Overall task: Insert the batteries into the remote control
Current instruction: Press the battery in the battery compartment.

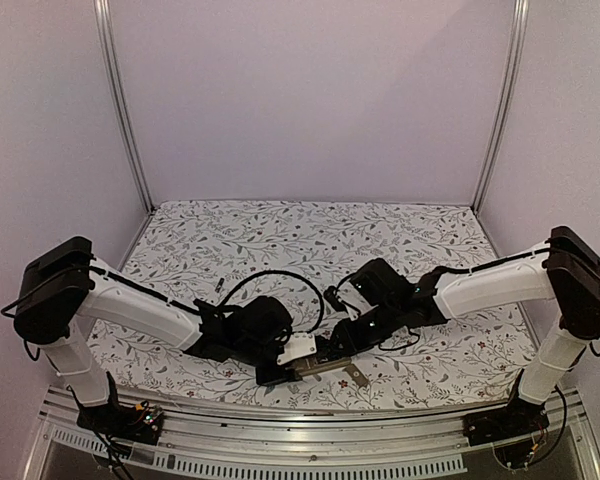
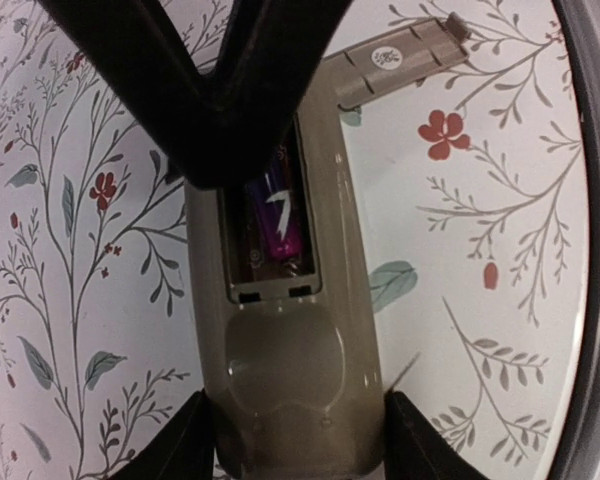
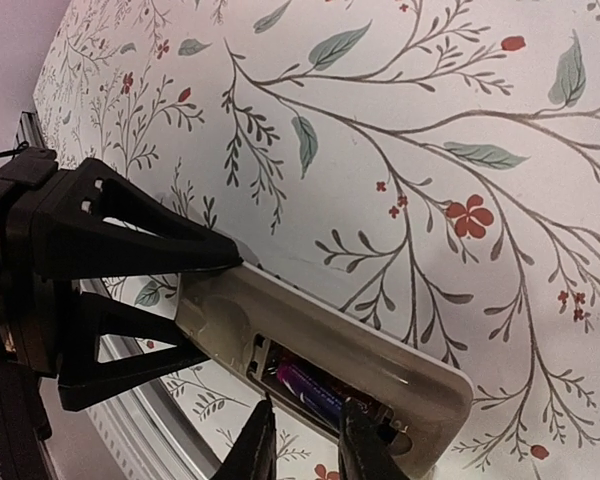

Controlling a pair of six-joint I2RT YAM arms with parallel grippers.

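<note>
left claw (image 2: pixel 295 445) gripping the remote control (image 2: pixel 290 360) back-up at the near middle of the counter (image 3: pixel 430 120)

the remote control is lying face down on the flowered cloth, showing a smooth tan-grey back with a shallow scooped dip towards its left end and a long open battery recess past that. a purple battery (image 2: pixel 280 215) with a white mark is sitting lengthwise inside the recess. the left claw is clamping the remote's left end, one black finger pressing on each long side. the right claw (image 3: pixel 305 440) is hanging directly over the recess, its fingers narrowed to a small gap at the battery; i cannot tell whether it is pinching the battery or only touching it. a small flat grey cover piece (image 2: pixel 400 58) is lying just beside the remote's right end.
</note>
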